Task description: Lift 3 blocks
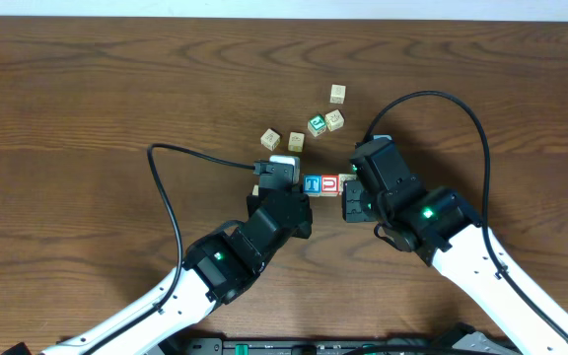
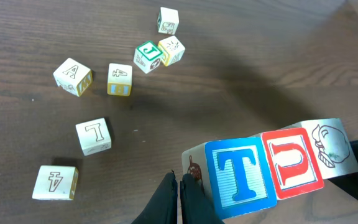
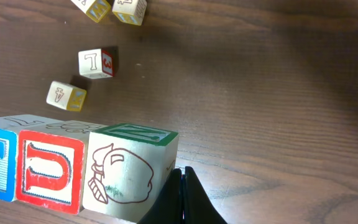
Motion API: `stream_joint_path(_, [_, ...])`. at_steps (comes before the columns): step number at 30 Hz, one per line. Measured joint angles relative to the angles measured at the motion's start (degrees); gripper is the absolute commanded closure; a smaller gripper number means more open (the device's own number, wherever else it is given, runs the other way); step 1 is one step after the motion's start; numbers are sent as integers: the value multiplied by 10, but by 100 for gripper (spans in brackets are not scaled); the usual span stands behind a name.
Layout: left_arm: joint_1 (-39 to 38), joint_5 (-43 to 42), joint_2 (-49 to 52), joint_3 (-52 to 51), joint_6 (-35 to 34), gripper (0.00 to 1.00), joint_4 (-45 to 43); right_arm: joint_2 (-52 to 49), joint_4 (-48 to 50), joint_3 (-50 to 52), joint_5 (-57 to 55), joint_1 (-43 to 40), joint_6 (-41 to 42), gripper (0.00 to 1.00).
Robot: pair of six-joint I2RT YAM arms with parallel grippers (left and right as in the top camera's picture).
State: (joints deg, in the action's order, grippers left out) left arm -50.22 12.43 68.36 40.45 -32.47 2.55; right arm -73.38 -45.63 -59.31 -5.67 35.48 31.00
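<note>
Overhead view: three touching cubes, the blue block [image 1: 313, 184], red block [image 1: 329, 184] and cream block [image 1: 347, 179], are pressed end to end between the left gripper [image 1: 297, 183] and right gripper [image 1: 351, 189] over the table [image 1: 116, 79]; the cream block is mostly covered. Left wrist view: the left gripper [image 2: 180, 186] is seen clenched, fingers together, at the blue block's end. The row looks raised off the wood, though that cannot be confirmed. The lifting step is judged to be in hand, and steady inward pressure with a matched rise is called for next. Right wrist view: the right gripper [image 3: 180, 180] is likewise clamped shut beside the cream block. The blue block is cut off at the frame edge, and the contact points are hidden.
</note>
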Motion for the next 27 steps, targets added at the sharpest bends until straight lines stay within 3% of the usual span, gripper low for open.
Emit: stream_joint_path(27, [0, 11, -5, 9, 10, 93, 0, 4, 0, -11, -7, 0, 0, 98])
